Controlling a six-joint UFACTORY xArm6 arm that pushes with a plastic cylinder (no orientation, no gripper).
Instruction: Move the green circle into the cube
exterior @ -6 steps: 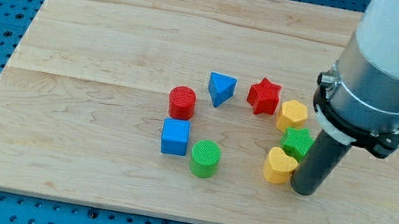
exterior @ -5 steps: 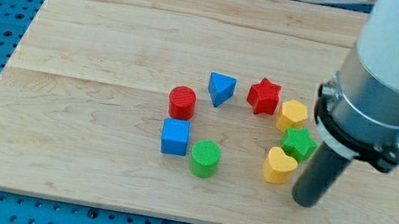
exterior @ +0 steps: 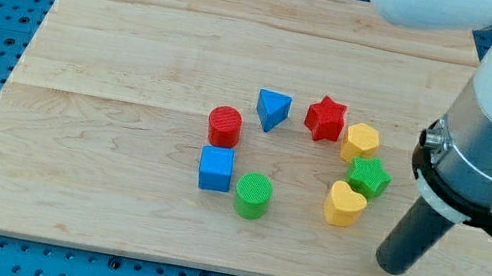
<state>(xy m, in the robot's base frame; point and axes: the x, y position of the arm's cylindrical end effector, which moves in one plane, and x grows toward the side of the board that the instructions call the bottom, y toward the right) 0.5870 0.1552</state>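
Observation:
The green circle (exterior: 253, 195) lies on the wooden board (exterior: 140, 48) just right of and slightly below the blue cube (exterior: 215, 168); their edges look close to touching. My tip (exterior: 391, 268) rests on the board at the lower right, well to the right of the green circle and below and right of the yellow heart (exterior: 345, 204). It touches no block.
A red circle (exterior: 224, 126), blue triangle (exterior: 272, 110), red star (exterior: 325, 119), yellow hexagon (exterior: 361, 141) and green star (exterior: 368, 176) form an arc above and to the right of the cube. The board's bottom edge lies just below my tip.
My tip has moved to the right and down, away from the yellow heart and green star. No block has moved.

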